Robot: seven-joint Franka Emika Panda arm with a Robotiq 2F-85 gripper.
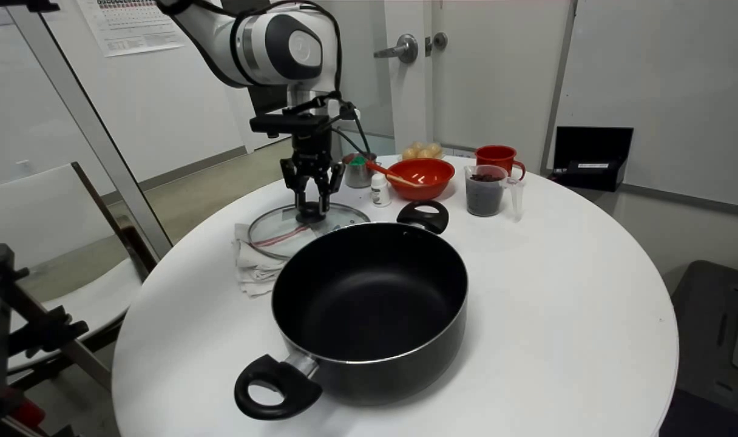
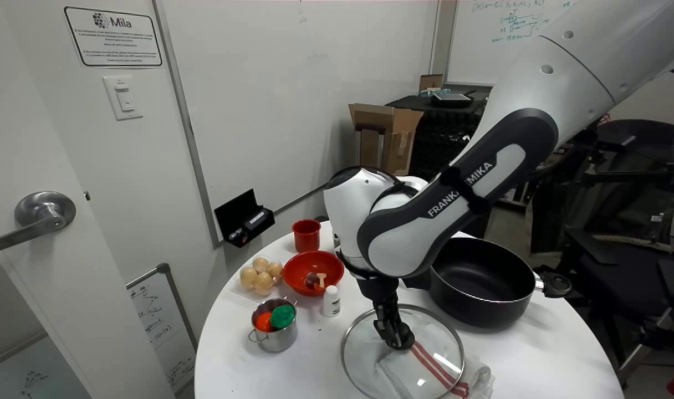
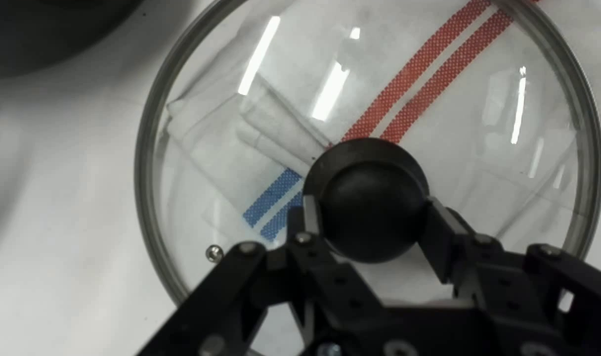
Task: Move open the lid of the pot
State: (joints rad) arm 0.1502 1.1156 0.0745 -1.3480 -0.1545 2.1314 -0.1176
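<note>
Over the cloth (image 1: 253,272) beside the pot (image 1: 375,288): gripper (image 3: 374,215), jaws clasping the knob (image 3: 372,198) of the lid (image 2: 387,360). Risk: could tip or slide at release, cloth underlying only part.

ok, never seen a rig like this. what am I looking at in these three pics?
That is one robot arm ending in a two-fingered gripper. Two pictures look on from outside it, from different spots; the close-up is taken from its wrist, looking past the fingers.

On the white table stands a black pot, open. Its glass lid is off it, partly over a folded cloth, and the fingers appear closed on the lid's black knob.

Also on the table: a red bowl, red mug, white bottle, metal pot and a cup of something dark.
</note>
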